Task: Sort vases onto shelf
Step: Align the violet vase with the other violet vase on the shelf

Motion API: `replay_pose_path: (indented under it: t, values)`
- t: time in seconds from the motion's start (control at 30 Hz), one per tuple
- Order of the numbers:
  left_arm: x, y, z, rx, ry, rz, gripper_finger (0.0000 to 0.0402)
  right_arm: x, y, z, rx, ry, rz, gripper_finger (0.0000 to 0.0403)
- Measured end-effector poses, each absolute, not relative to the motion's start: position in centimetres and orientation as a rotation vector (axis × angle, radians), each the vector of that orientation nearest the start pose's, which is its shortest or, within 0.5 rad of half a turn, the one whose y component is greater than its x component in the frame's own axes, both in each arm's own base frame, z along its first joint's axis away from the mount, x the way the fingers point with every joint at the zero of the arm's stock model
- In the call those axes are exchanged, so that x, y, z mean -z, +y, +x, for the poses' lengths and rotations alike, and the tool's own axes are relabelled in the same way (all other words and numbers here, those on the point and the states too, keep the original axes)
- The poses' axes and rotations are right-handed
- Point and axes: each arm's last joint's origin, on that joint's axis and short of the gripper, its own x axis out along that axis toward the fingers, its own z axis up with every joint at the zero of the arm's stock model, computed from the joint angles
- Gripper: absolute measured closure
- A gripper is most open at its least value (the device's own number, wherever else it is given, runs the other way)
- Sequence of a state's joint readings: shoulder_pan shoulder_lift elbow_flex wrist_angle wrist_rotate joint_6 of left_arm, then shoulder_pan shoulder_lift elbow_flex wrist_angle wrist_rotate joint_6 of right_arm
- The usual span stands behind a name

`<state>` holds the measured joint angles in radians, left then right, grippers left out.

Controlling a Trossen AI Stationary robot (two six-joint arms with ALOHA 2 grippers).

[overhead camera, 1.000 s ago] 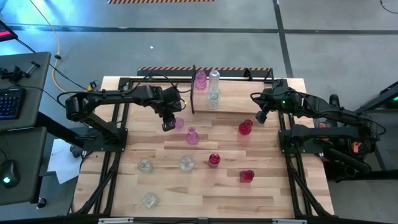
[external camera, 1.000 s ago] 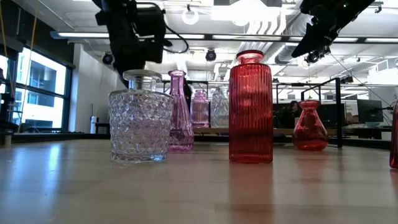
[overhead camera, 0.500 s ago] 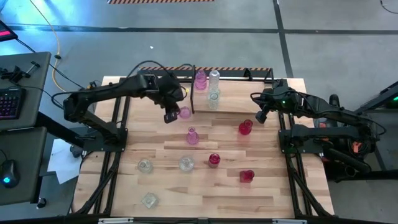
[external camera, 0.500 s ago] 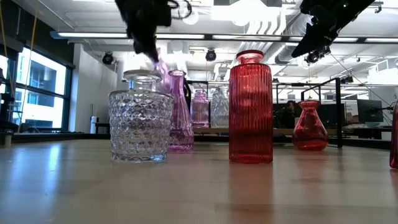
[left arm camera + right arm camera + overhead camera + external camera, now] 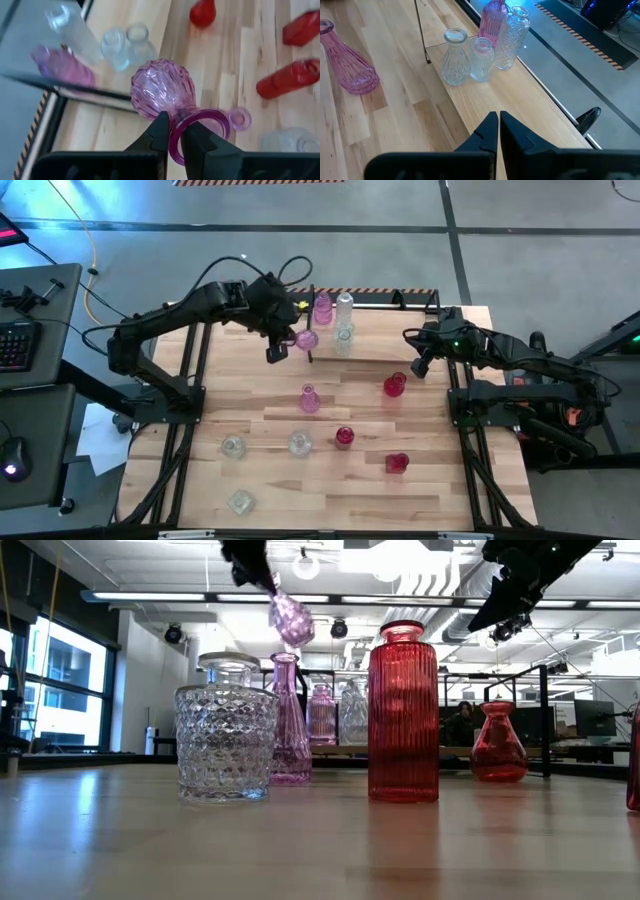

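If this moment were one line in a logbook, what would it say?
left gripper: shut on pink vase, lifted beside shelf | right gripper: shut, empty, waiting | table: vases unsorted

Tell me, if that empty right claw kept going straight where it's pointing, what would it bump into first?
Probably the two clear vases on the shelf, straight ahead of the shut right gripper; depth is hard to judge.

Airborne pink vase (image 5: pixel 162 90), seemingly tilted

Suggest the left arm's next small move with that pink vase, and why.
Probably carry it a little farther over the shelf, then lower. The left gripper is shut on the pink vase by its rim, lifted clear of the table, beside the shelf's end post; other vases already stand there.
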<state>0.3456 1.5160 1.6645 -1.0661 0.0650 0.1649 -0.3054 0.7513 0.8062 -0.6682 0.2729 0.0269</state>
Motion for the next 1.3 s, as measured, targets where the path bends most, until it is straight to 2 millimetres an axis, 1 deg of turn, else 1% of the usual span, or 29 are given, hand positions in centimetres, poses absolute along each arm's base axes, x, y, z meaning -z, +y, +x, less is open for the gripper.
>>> replay_pose_path:
  t: [0.1, 0.3, 0.47, 0.63, 0.77, 1.17, 1.3]
  values:
    - [-39.5, 10.6, 29.2, -0.181, 0.907, -0.006, 0.0385, -30.2, -5.2, 13.8, 0.569, 0.611, 0.035, 0.0403]
    - [-40.0, 12.5, 31.7, -0.173, 0.977, 0.014, 0.0385, -30.3, -5.2, 13.8, 0.569, 0.607, 0.035, 0.0403]
    - [-39.2, 14.1, 33.8, -0.159, 1.062, 0.015, 0.0385, -30.2, -5.2, 13.8, 0.569, 0.608, 0.035, 0.0403]
    - [-38.2, 14.9, 35.1, -0.141, 1.125, 0.027, 0.0385, -30.2, -5.2, 13.8, 0.569, 0.613, 0.035, 0.0403]
    - [-37.6, 15.2, 35.7, -0.135, 1.149, 0.052, 0.0385, -30.2, -5.2, 13.7, 0.569, 0.615, 0.035, 0.0403]
    - [-35.3, 16.2, 37.3, -0.118, 1.184, 0.053, 0.0385, -30.2, -5.2, 13.7, 0.572, 0.615, 0.034, 0.0403]
    - [-35.2, 16.5, 37.4, -0.126, 1.17, 0.055, 0.0385, -30.2, -5.2, 13.7, 0.572, 0.615, 0.034, 0.0402]
